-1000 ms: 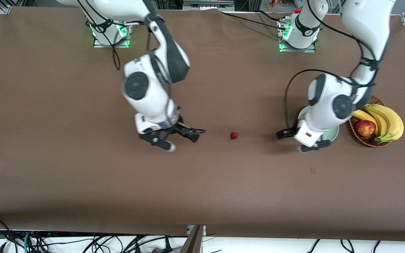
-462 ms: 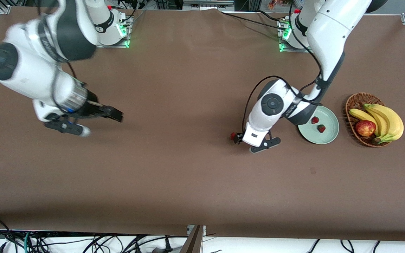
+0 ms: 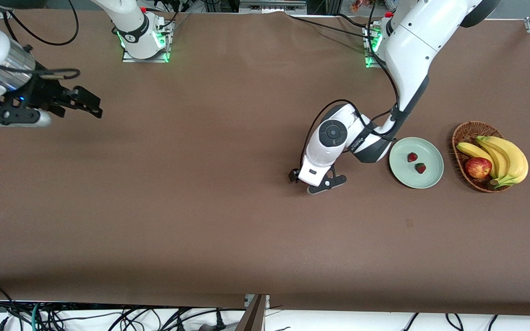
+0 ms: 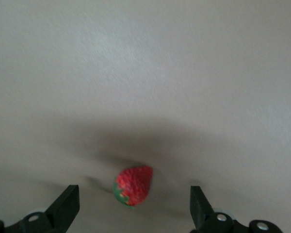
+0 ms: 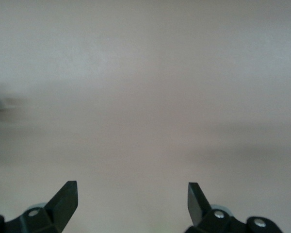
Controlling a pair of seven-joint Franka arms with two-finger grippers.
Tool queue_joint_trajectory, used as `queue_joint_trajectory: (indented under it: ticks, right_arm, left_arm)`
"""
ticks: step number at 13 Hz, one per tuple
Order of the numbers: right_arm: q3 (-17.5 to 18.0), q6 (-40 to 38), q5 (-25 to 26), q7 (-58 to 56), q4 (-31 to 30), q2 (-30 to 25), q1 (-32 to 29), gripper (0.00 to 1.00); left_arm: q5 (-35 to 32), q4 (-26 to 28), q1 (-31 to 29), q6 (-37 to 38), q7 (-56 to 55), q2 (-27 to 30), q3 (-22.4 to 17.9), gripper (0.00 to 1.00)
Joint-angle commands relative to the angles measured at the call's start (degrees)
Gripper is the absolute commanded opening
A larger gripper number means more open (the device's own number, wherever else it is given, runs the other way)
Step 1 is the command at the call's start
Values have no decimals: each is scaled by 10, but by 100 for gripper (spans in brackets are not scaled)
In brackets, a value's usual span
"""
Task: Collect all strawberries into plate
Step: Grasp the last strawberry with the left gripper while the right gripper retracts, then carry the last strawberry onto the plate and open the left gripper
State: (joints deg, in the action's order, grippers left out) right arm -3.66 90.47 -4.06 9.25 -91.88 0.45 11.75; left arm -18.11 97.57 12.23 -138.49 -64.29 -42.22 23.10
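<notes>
Strawberry (image 4: 133,185), last loose: on tabletop (image 3: 210,220) between spread fingers of left tool (image 4: 133,213), gripping nothing. Likely light, soft, bruisable; pinch gently across its widest part. Two strawberries (image 3: 412,157) on plate (image 3: 403,179). Right tool (image 5: 131,204) waits, spread, empty, over the tabletop's right-arm end.

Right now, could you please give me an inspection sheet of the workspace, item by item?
Surface: brown table.
Job's things: two strawberries on the plate; third strawberry on the table between the left gripper's open fingers.
Clutter: wicker basket with bananas and apple, beside the plate.
Grippers: left gripper low over the third strawberry; right gripper open, waiting at its end of the table.
Cables: bundles below the table edge.
Surroundings: metal frame parts and equipment beyond the table's edges.
</notes>
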Motion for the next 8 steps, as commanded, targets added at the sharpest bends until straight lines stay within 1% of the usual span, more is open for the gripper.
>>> queue_joint_trajectory:
  ticks: [1, 3, 4, 5, 6, 7, 8]
  right_arm:
    - [13, -13, 18, -22, -9, -17, -13, 100]
    - [14, -13, 20, -23, -9, -16, -12, 100]
    - [14, -13, 23, -23, -9, -17, -12, 100]
    - [14, -12, 38, -26, -8, -17, -12, 100]
    - [14, -12, 48, -33, -6, -16, -12, 100]
    - [15, -14, 47, -30, 9, -12, -11, 100]
    - [15, -20, 49, -31, 22, -8, -11, 100]
  left_arm:
    - [-19, -15, 5, -3, -16, -14, -2, 94]
    - [-19, -15, 4, -3, -17, -20, -3, 82]
    - [-19, -15, 4, -3, -17, -22, -6, 67]
    - [-19, -15, 4, -2, -17, -22, -6, 52]
    - [-18, -15, 4, -2, -18, -22, -6, 40]
    - [-18, -15, 3, 1, -24, -21, -6, 28]
    - [-18, -19, 2, 4, -25, -17, -5, 18]
